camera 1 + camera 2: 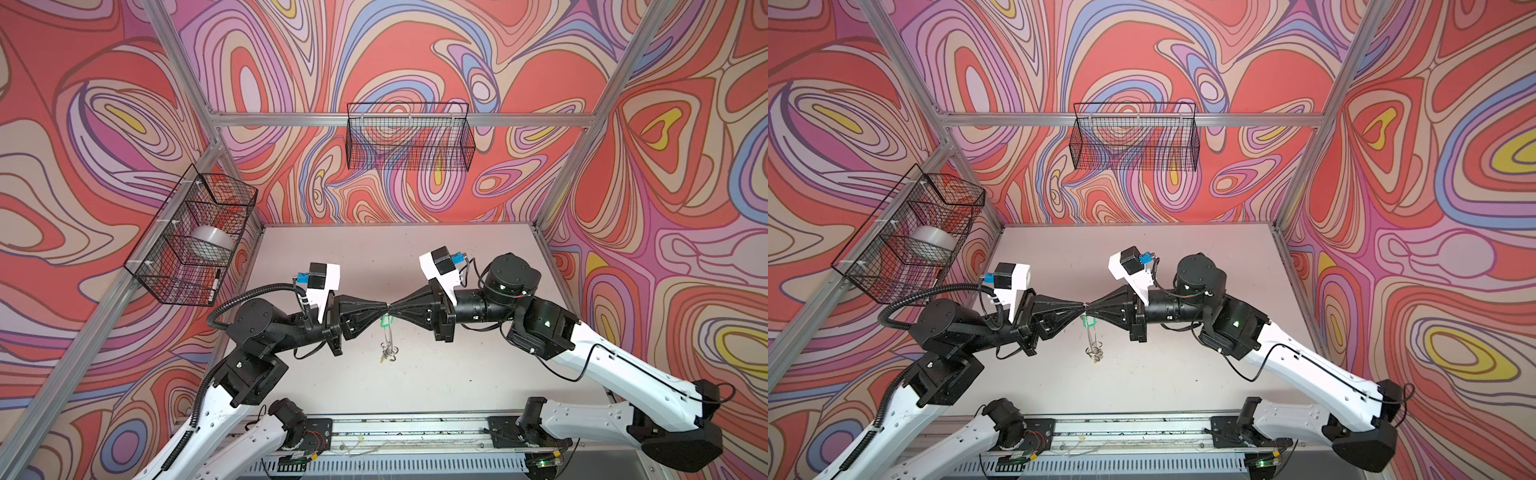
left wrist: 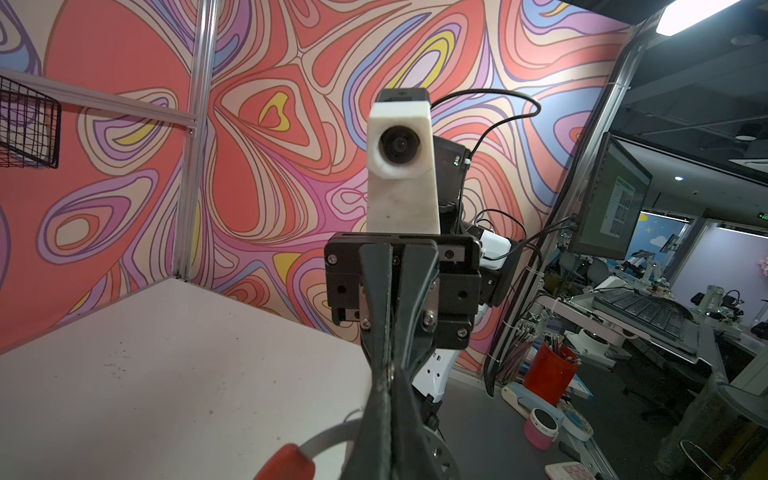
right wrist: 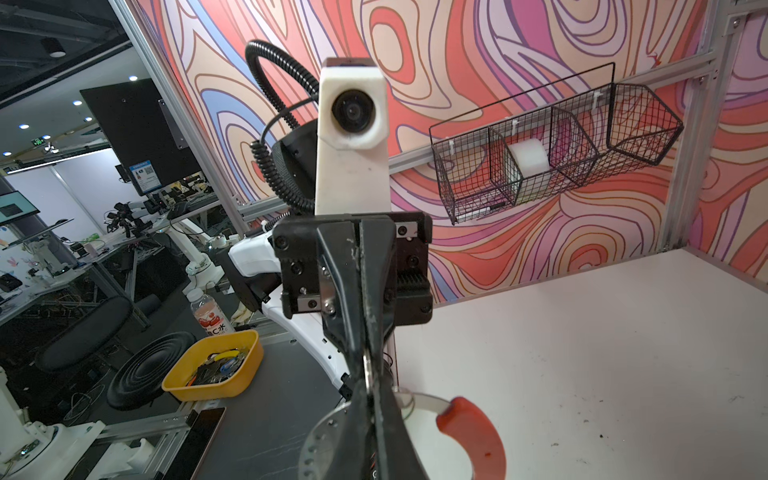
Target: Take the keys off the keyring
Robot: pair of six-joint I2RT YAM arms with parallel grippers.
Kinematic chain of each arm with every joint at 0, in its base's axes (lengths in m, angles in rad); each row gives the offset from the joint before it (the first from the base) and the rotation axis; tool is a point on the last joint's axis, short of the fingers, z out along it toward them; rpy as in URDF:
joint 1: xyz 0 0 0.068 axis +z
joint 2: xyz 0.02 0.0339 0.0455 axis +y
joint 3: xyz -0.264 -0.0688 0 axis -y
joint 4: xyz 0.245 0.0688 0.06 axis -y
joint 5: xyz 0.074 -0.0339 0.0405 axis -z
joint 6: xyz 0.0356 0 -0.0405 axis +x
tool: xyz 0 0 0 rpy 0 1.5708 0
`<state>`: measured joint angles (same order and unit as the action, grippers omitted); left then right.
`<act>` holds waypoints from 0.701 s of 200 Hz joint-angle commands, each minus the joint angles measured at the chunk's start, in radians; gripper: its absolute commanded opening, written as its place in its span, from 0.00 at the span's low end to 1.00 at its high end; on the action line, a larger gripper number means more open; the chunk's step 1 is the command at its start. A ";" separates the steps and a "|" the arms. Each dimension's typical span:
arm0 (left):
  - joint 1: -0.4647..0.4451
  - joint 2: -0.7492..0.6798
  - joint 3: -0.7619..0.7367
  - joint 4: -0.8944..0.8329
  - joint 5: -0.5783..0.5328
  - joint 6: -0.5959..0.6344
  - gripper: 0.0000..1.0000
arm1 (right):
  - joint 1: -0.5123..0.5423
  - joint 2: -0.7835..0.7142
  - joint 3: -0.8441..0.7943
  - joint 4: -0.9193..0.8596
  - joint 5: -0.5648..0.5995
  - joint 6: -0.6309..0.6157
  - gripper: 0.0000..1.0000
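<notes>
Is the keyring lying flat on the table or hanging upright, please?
Hanging upright: in both top views the keyring shows edge-on beneath the left gripper and right gripper, whose tips meet at its top.

Robo lab w/ monitor (image 2: 611, 199), more arms (image 3: 124, 218) behind.

Matt off-white bench (image 1: 457, 374), smooth but lightly scuffed and speckled with dark marks. Matt black plastic fingers (image 3: 345, 291), faintly scratched. The keyring (image 3: 419, 401) is a flat band of grey metal with a dull sheen, and its red segment (image 3: 473, 432) looks like smooth, slightly glossy plastic. Small green plastic tag (image 1: 387, 321). Thin black wire basket (image 1: 409, 137). Satin aluminium frame (image 1: 291, 119).
</notes>
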<state>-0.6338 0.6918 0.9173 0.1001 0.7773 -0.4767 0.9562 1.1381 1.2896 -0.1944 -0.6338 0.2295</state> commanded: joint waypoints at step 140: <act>0.000 0.141 0.296 -0.623 0.167 0.217 0.33 | 0.004 0.259 0.602 -0.951 0.043 -0.323 0.00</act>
<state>-0.6338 0.8196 1.1763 -0.4496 0.9005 -0.3050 0.9569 1.3743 1.8416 -1.0557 -0.5674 -0.0494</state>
